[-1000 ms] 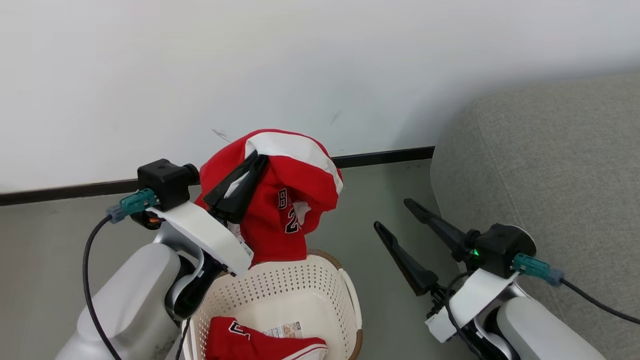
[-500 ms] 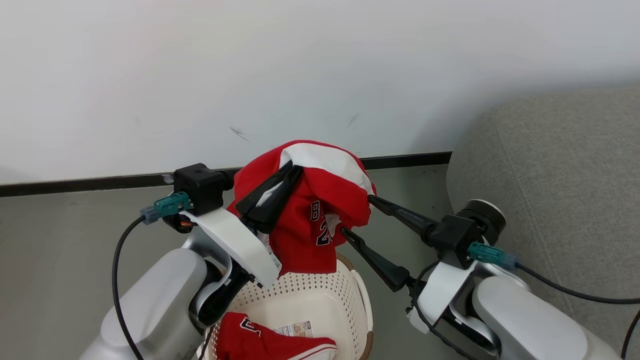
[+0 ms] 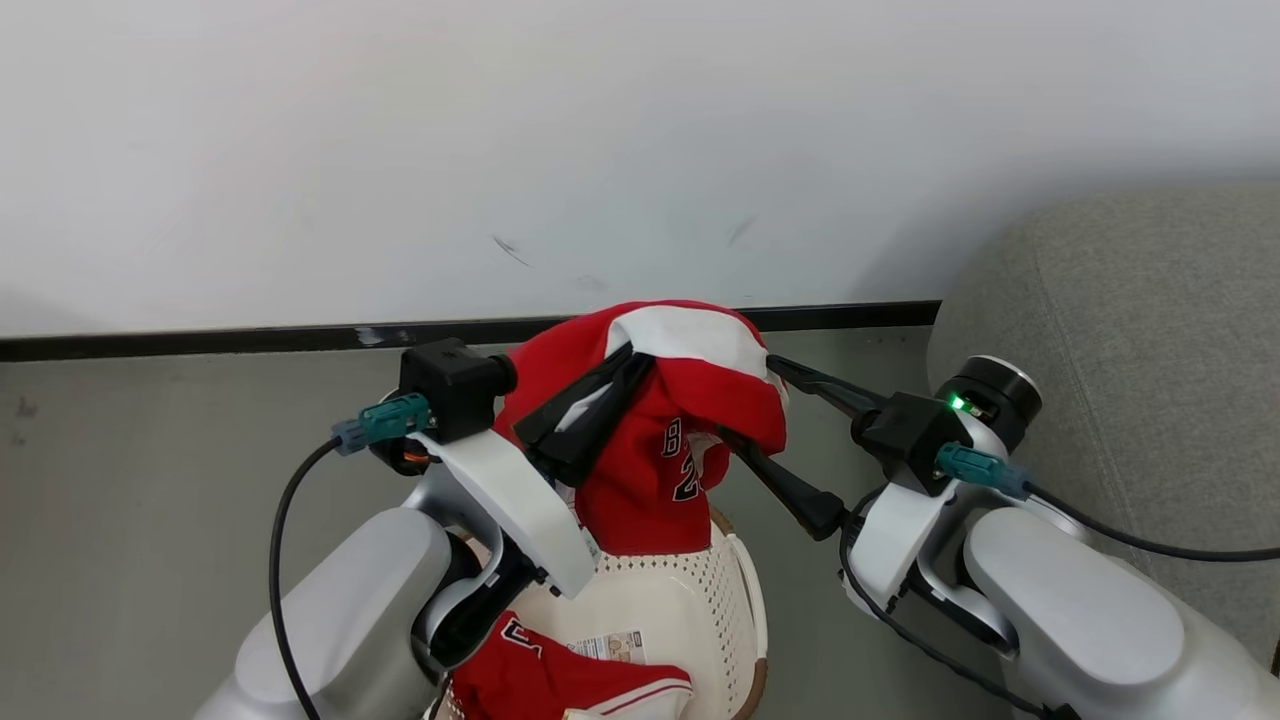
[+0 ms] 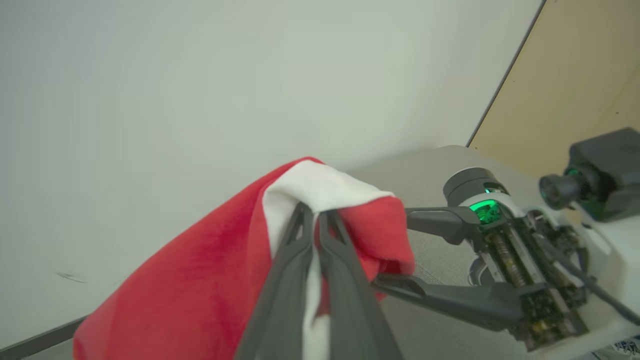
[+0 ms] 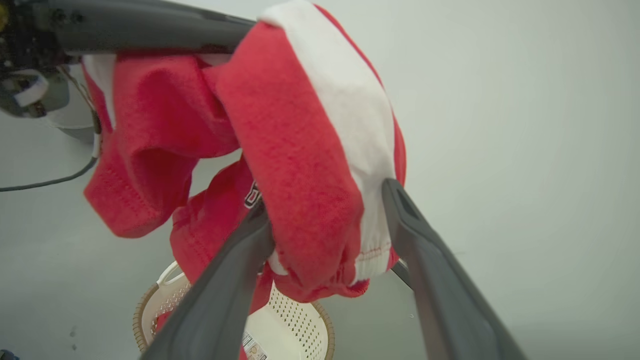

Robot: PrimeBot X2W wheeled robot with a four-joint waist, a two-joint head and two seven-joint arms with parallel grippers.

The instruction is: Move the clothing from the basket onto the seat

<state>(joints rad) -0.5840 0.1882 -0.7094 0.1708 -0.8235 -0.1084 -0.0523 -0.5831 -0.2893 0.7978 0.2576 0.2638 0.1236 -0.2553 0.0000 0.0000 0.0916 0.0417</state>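
1. The left gripper [image 3: 636,362] is clamped tight on the white-banded edge of a red garment [image 3: 650,470], holding it up above the basket [image 3: 745,600].
2. The right gripper [image 3: 750,400] stands spread wide above the basket's right side. Its fingers [image 5: 235,280] straddle a hanging fold of that garment; the cloth brushes them but is not pinched.
3. A second red garment [image 3: 540,675] lies inside the basket beside a paper label [image 3: 610,647].
4. The held cloth's lower hem hangs just inside the basket's far rim.
5. A strip of bare floor [image 3: 810,620] separates the basket from the grey sofa [image 3: 1150,330] to its right; the wall [image 3: 400,150] stands behind the basket.
6. The right wrist view takes in the basket's brown rim [image 5: 137,320] from above. The left wrist view catches a tan panel [image 4: 575,75] past the sofa.
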